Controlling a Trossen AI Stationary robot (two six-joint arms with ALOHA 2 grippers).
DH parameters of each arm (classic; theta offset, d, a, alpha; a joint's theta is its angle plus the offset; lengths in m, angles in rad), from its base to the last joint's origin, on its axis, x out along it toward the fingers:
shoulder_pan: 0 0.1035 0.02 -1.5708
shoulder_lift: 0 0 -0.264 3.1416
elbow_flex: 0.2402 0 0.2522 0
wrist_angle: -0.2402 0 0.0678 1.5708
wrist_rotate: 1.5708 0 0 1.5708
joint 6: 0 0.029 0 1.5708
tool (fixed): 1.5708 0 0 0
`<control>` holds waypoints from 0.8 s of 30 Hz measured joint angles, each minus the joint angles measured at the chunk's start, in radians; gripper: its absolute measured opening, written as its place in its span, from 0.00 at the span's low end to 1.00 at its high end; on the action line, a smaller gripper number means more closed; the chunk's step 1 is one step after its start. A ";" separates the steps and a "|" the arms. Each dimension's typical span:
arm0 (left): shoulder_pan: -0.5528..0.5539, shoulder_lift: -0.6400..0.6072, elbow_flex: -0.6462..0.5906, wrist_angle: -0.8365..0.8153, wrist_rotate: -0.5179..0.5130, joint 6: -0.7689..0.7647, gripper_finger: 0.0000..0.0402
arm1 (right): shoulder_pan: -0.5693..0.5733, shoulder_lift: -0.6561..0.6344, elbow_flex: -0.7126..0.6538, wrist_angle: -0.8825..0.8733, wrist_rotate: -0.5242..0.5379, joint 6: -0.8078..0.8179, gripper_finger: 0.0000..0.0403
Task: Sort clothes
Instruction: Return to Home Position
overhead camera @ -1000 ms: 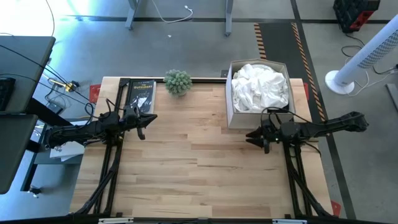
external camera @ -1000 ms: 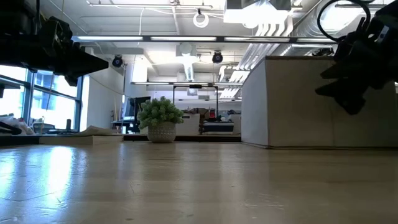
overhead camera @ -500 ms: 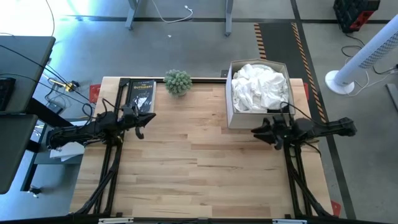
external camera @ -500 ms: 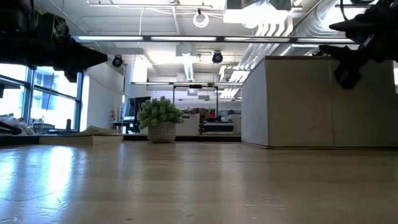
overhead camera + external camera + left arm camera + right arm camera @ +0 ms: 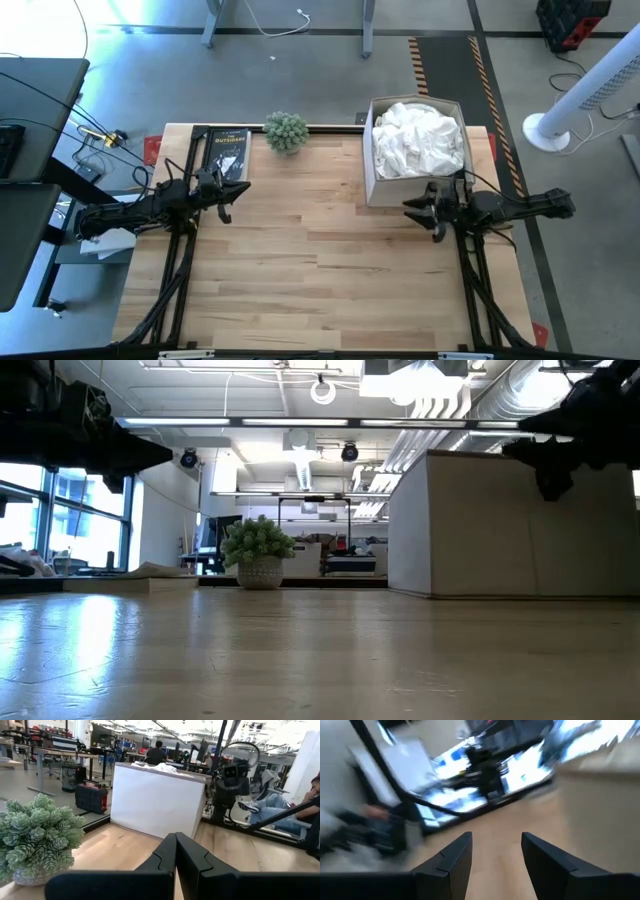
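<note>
Both arms hang free above the worktop; the sorting looks done.

Nearest, the wooden worktop (image 5: 320, 270) lies bare. Above it the left gripper (image 5: 175, 836) is empty, fingers pressed together. The right gripper (image 5: 496, 837) hangs just beside the white box (image 5: 367, 165), holding nothing, and its fingers seem spread in a smeared view. Farther back, the white clothes (image 5: 418, 140) lie heaped inside that box, kept together. A plant (image 5: 286, 131) and a black book (image 5: 227, 155) sit by the far edge.

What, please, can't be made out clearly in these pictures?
- High view: whatever lies under the white clothes, hidden by the pile and the walls of the box.
- Low view: the box's contents, behind its side.
- Right wrist view: everything past the right hand, blurred.
- High view: the smallest lettering on the book, too small.
</note>
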 joint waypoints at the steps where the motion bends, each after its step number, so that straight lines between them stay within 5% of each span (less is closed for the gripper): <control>1: 0.000 0.000 0.000 0.000 0.001 0.000 0.00 | -0.002 0.002 0.000 0.002 0.034 -0.105 0.42; 4: 0.000 0.000 0.000 0.000 0.001 0.000 0.00 | -0.003 0.002 0.000 0.005 0.063 -0.337 0.42; 8: 0.000 0.000 0.000 0.001 0.001 0.000 0.00 | -0.003 0.002 0.000 0.004 0.034 -0.457 0.42; 24: 0.010 0.000 0.000 0.002 0.003 0.000 0.00 | -0.003 0.002 0.000 0.001 0.010 -0.373 0.42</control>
